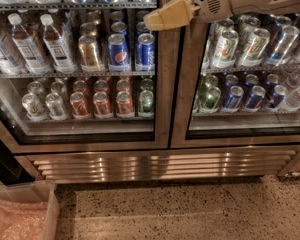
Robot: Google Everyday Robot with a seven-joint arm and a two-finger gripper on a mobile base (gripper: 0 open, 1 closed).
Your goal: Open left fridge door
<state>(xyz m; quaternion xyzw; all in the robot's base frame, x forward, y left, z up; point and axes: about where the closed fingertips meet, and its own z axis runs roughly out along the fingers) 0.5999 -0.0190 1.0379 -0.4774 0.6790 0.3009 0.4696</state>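
Observation:
The left fridge door (pixel 163 109) is a tall glass pane in a brushed steel frame, and it fills the left half of the view. Water bottles (pixel 25 41) and Pepsi cans (pixel 119 51) show through it. It looks closed, level with the right door (pixel 184 109), which shows green-and-white cans (pixel 225 46). My gripper (pixel 160 18), tan at the tip on a white arm reaching in from the upper right, sits in front of the left door's right-hand frame, near the top and close to the seam between the doors.
A steel louvred grille (pixel 155 165) runs under both doors. The speckled floor (pixel 190 214) lies below it. A clear plastic bin (pixel 20 211) with pinkish contents stands at the bottom left corner.

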